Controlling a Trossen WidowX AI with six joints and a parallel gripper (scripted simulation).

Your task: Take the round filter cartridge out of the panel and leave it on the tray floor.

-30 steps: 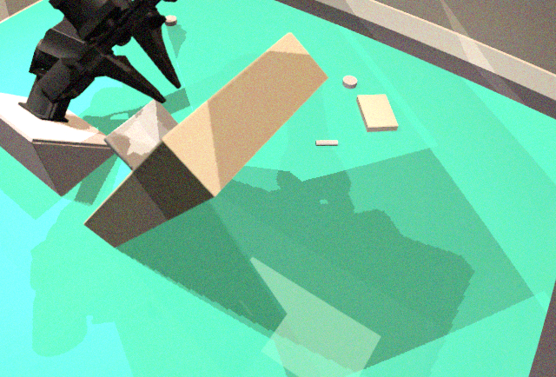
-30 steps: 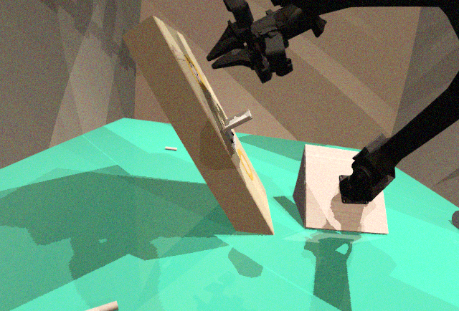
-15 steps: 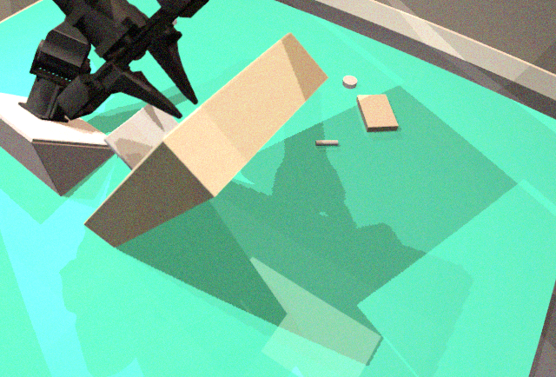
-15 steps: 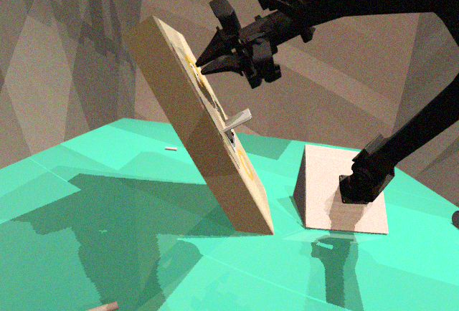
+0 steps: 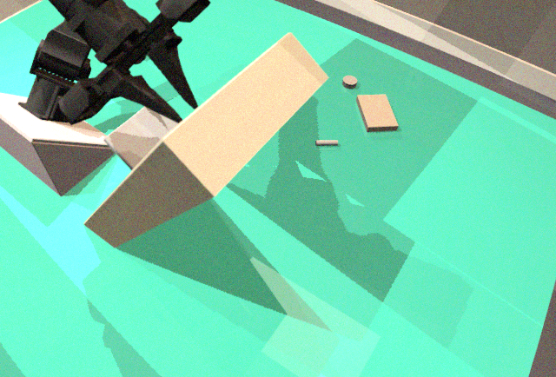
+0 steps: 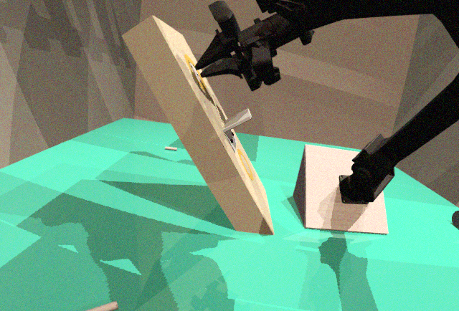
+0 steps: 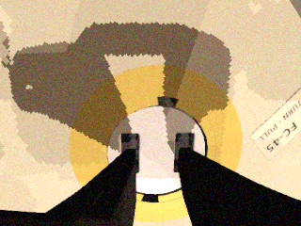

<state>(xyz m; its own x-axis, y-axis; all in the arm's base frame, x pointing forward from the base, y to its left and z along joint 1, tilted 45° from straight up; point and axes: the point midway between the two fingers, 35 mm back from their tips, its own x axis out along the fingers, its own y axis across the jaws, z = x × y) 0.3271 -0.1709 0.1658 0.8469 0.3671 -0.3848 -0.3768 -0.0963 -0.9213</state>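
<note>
"How do the pincer [image 5: 188, 115] [image 6: 198, 72] [image 7: 157, 158] and the cartridge [image 7: 156, 165] stand?"

"The pincer is parted by a modest gap, with nothing gripped. Its two tips are over the cartridge's slots, and the cartridge is seated in the leaning panel [image 5: 247, 112] [image 6: 185, 115] [image 7: 52, 151], inside the yellow ring [image 6: 188, 58] [image 7: 87, 137]."

"What would make the entry go well?"

"It should probably keep that gap, matched to the slots, and advance square to the sloping face. One tip catching a slot's edge could skid across the cap. The label [image 7: 282, 124] shows 'TURN' and 'PULL', so a twist likely comes before any drawing out, with both tips well seated."

"Does every view show this?"

"No. The wrist view gives the slots and the dark notches above and below the cap, but hardly the depth; whether the tips are already inside, it cannot tell. The exterior view shows the tips right at the tilted face, and a pale lever [image 6: 238, 119] jutting out lower down. The top view hides the cartridge behind the panel, yet shows a flat block [image 5: 377, 111] on the bench [image 5: 471, 175] [image 6: 419, 248] beyond it."
</note>
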